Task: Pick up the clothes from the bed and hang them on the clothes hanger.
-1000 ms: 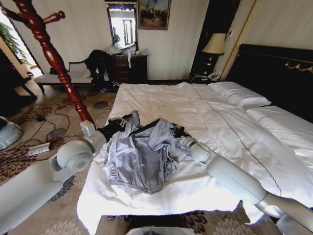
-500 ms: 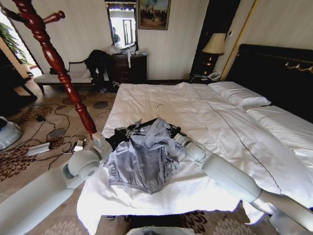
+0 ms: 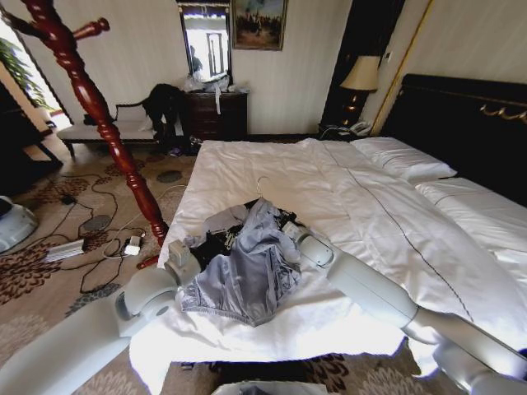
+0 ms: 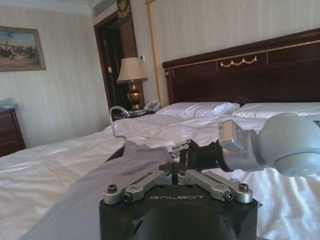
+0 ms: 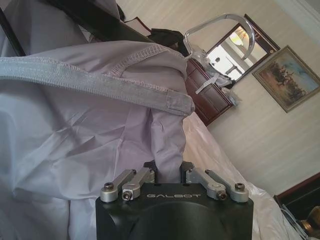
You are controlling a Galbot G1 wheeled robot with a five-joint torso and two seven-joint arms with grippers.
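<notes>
The grey-blue clothes [image 3: 247,276] lie bunched on the near part of the white bed [image 3: 346,197], partly draped over the black clothes hanger [image 3: 239,212]. Its silver hook [image 3: 262,186] sticks up behind. My left gripper [image 3: 221,241] is at the garment's left upper edge, shut on the fabric [image 4: 135,162]. At the right upper edge my right gripper [image 3: 282,224] is shut on a fold of cloth [image 5: 167,145]. In the right wrist view the hanger's black arm [image 5: 95,20] and hook [image 5: 220,30] rise above the collar seam. The fingertips are buried in fabric.
A reddish-brown wooden coat stand [image 3: 99,115] rises left of the bed, with cables on the carpet [image 3: 90,222] around its foot. Pillows [image 3: 403,156] and a dark headboard [image 3: 469,115] are at the far right. A lamp [image 3: 361,78] and dresser [image 3: 216,111] stand by the back wall.
My left arm has dropped lower and closer to me. The garment's left side has been pulled inward, so the cloth is more bunched, and the hanger hook has shifted slightly left.
</notes>
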